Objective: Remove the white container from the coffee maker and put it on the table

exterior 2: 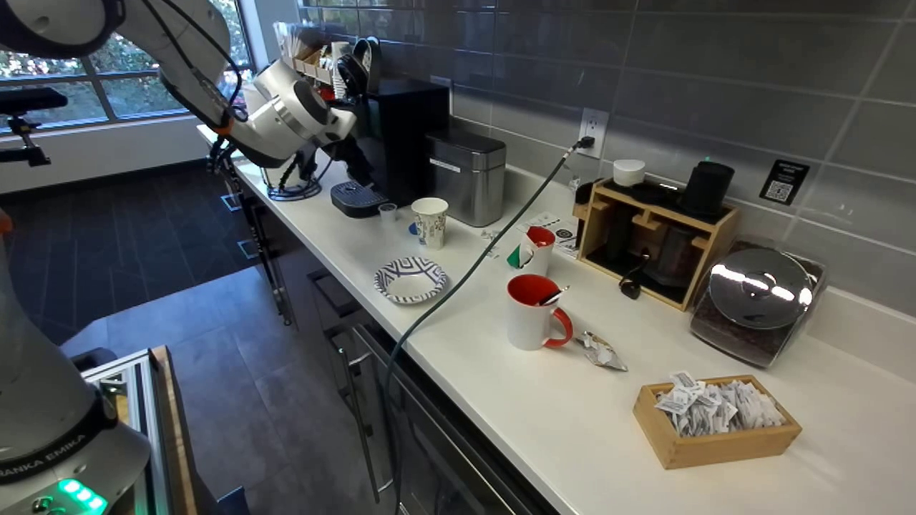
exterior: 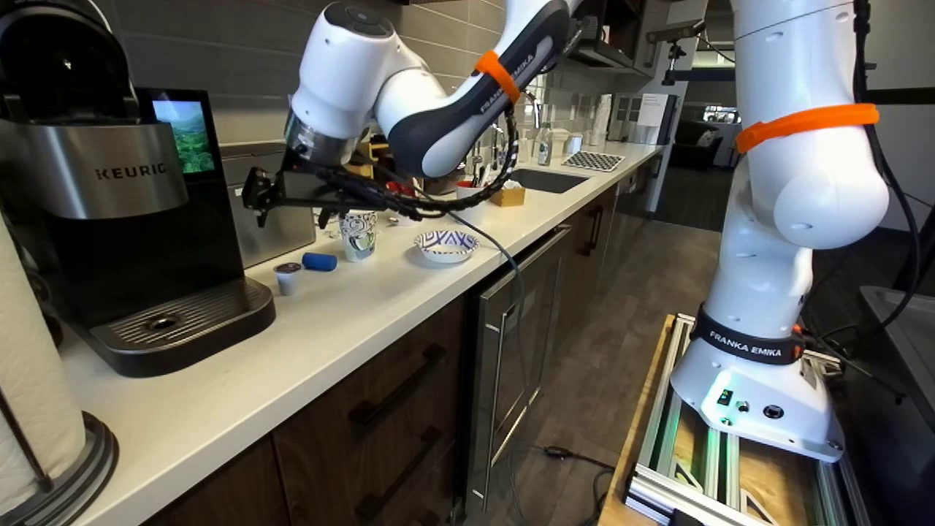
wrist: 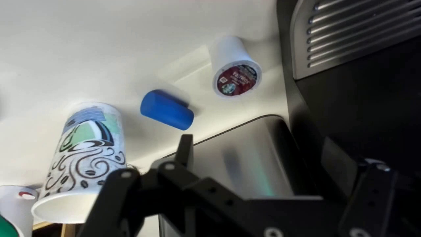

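Note:
The white container appears as a small white pod (exterior: 288, 281) with a dark red lid. It stands upright on the off-white table (exterior: 343, 321), beside the drip tray of the black coffee maker (exterior: 139, 172). The pod also shows in an exterior view (exterior 2: 387, 213) and in the wrist view (wrist: 230, 56). The coffee maker's top looks raised; its tray (exterior: 175, 321) bears nothing. My gripper (exterior: 292, 215) is above the counter, in front of the steel box and right of the coffee maker's screen. In the wrist view my gripper (wrist: 256, 141) has its fingers wide apart with nothing between them.
A blue cylinder (wrist: 167, 110) and patterned paper cup (wrist: 85, 148) stand near the pod. A steel box (exterior 2: 469, 175) adjoins the coffee maker. A bowl (exterior 2: 409, 280), mugs (exterior 2: 529, 311) and a cable (exterior 2: 458, 286) lie further along. A paper towel roll (exterior: 33, 380) stands nearby.

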Action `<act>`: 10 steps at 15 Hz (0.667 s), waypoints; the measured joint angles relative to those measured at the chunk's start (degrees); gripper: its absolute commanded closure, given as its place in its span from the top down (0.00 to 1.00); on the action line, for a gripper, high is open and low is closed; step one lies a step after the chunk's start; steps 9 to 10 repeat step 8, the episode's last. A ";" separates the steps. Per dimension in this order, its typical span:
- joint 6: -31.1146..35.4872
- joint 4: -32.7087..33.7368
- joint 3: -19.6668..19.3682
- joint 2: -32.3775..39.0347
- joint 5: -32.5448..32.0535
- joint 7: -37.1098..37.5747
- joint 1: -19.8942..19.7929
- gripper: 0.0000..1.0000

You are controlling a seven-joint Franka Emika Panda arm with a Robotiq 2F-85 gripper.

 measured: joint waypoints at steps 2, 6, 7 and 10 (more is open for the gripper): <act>0.12 -4.13 4.94 -4.16 7.53 -9.46 -4.62 1.00; 10.28 -11.46 13.59 -11.32 21.45 -27.19 -12.82 1.00; 13.41 -12.82 14.96 -12.61 25.83 -31.57 -14.22 1.00; 15.17 -13.74 15.84 -13.63 28.93 -34.89 -15.15 1.00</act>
